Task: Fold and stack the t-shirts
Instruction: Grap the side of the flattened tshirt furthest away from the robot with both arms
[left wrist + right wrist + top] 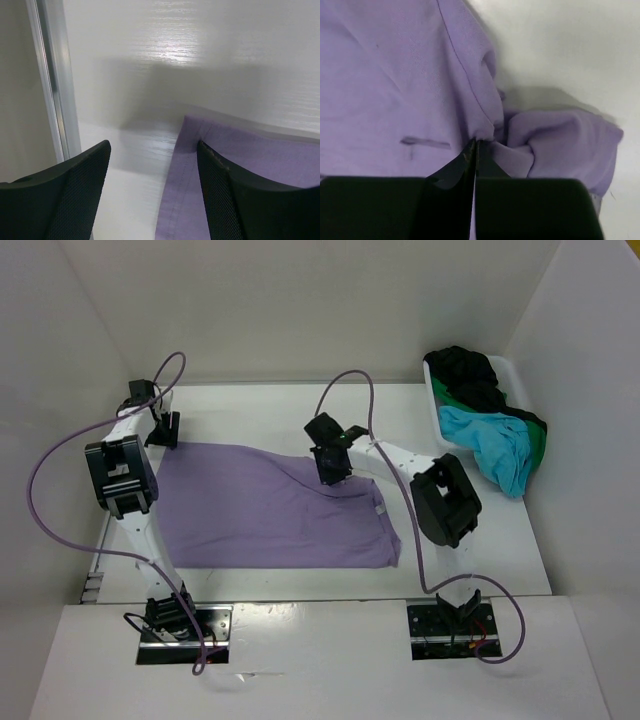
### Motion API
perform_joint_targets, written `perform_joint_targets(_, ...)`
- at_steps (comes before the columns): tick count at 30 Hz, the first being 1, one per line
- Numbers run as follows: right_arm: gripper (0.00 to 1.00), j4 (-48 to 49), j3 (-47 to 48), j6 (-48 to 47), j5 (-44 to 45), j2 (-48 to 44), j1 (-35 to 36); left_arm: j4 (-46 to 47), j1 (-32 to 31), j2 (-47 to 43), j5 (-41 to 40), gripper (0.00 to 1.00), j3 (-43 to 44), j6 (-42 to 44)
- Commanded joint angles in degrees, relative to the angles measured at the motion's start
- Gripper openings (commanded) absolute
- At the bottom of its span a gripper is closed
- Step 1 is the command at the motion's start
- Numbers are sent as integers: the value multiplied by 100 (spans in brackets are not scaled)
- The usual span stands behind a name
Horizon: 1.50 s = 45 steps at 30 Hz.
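right gripper [474,144] pinched tight on a bunched far edge of the purple shirt [270,510], flat on the table [300,405] and apparently not yet folded, left gripper [152,150] spread at its corner, other shirts [490,440] heaped in the bin [437,415].

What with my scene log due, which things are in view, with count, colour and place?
purple shirt: one, lavender, spread mid-table
black shirt: one, black, in the bin
green shirt: one, green, in the bin, mostly covered
blue shirt: one, turquoise, spilling over the bin's near end
bin: one, white, far right
table: one, white
cables: two, purple, one per arm
left gripper: open, at the purple shirt's far left corner
right gripper: shut on the purple shirt's far edge
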Motion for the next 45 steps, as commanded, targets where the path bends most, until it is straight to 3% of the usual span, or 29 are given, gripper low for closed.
perform_joint_targets(1, 1, 510, -309, -174, 150, -566, 63, 103, 19, -183, -119, 77, -274, -23)
perform_joint_targets(2, 4, 511, -362, -236, 27, -566, 63, 103, 19, -253, -119, 77, -274, -23)
perform_joint_targets(4, 22, 511, -468, -307, -246, -566, 115, 103, 19, -254, -119, 77, -344, -23)
perform_joint_targets(6, 29, 449, -539, -482, -623, -505, 116, 103, 19, -315, -119, 77, -345, -23)
perform_joint_targets(13, 30, 449, -591, -869, -1310, -750, 116, -205, -191, -789, 153, 77, -292, 213)
perform_joint_targets(14, 34, 562, -539, -869, -1310, -899, 38, -266, -270, -946, 240, 77, -240, 266)
perform_joint_targets(18, 36, 923, -600, -492, -2256, -1155, -979, -380, -902, -1281, 407, 77, -55, 626)
perform_joint_targets(21, 36, 872, -653, -360, -1963, -1155, -1150, -590, -1298, -1352, 723, 79, 278, 802)
perform_joint_targets(24, 36, 818, -714, 149, -1723, -928, -1919, -898, -2131, -976, 1408, 79, 823, 960)
perform_joint_targets(27, 37, 696, -776, 703, -1592, -656, -2353, -952, -2625, -642, 1603, 79, 1183, 900)
perform_joint_targets(34, 56, 704, -776, 564, -1846, -276, -2425, -1066, -3776, 642, 2104, 80, 2475, 592)
perform_joint_targets(40, 66, 766, -1163, 431, -2040, -276, -2363, -1277, -4217, 1292, 2043, 81, 2986, 592)
perform_joint_targets(45, 62, 766, -1286, 326, -2277, -276, -2310, -1470, -4217, 1407, 2165, 81, 2864, 644)
